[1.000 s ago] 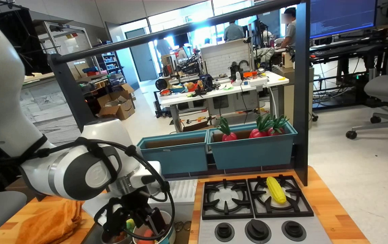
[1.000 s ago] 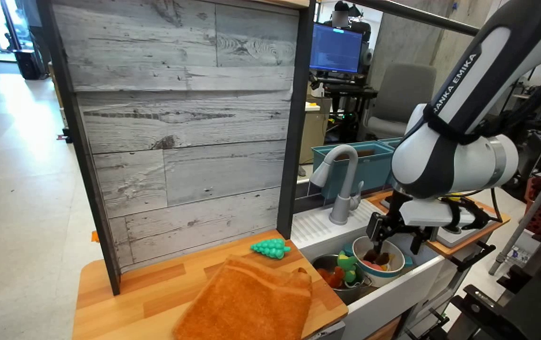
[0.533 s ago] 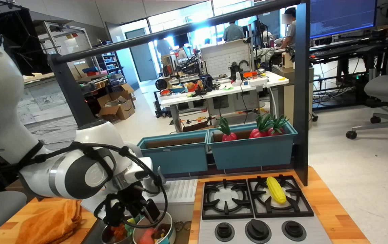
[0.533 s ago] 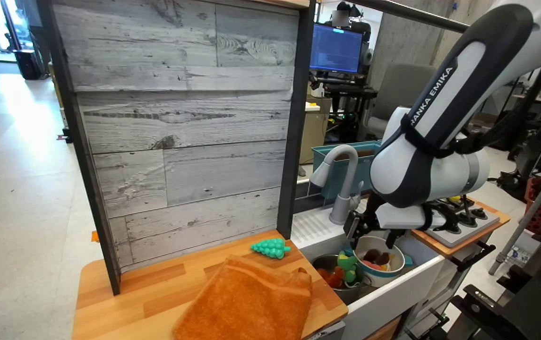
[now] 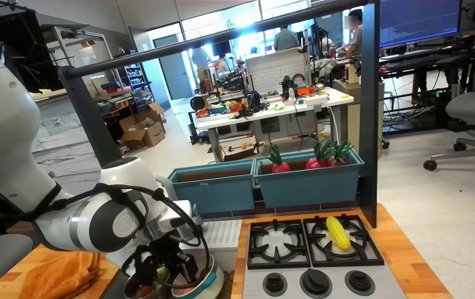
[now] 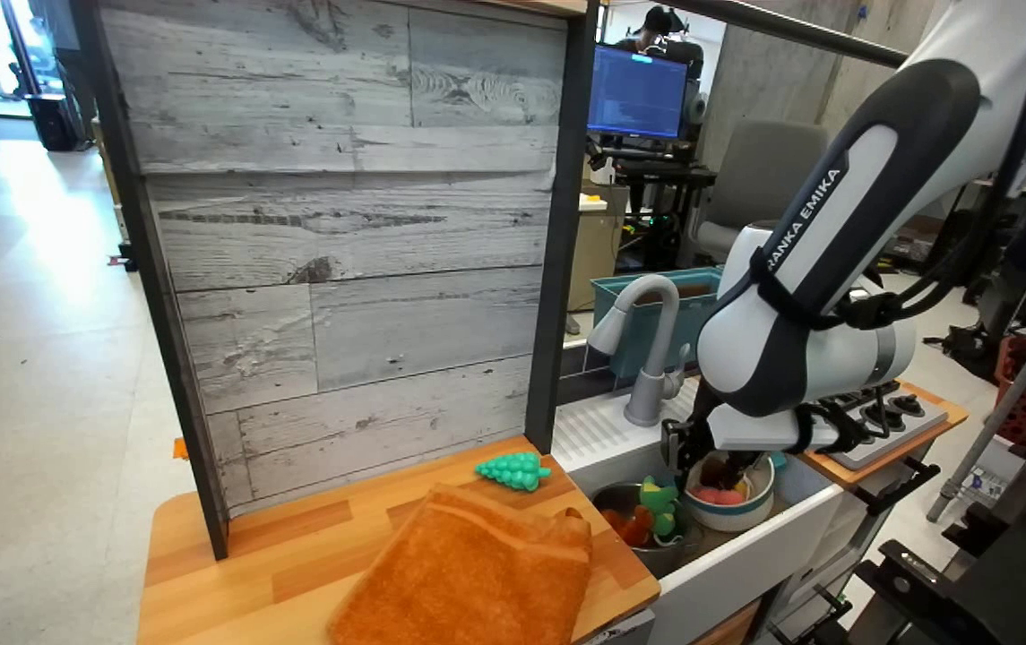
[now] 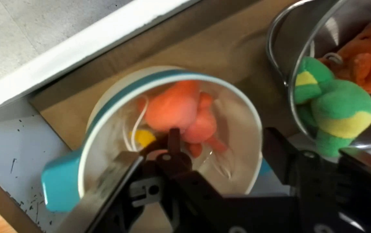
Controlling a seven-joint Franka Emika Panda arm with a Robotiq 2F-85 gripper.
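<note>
While pincer (image 7: 222, 132) straddles pot rim (image 7: 259, 127) (round), plush (image 7: 172, 111) inside.

yellow corn (image 5: 337, 233) on a stove (image 5: 293, 286), red radishes (image 5: 316, 163) in a planter (image 5: 310, 187), orange towel (image 6: 477, 573)

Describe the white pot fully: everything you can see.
The white pot, round and smooth like enamel or plastic, has a blue band below its rim and blue handles. It sits in the sink, seemingly tilted, holding a pinkish-red soft toy. In the wrist view the pincer straddles the rim; contact is unclear.
</note>
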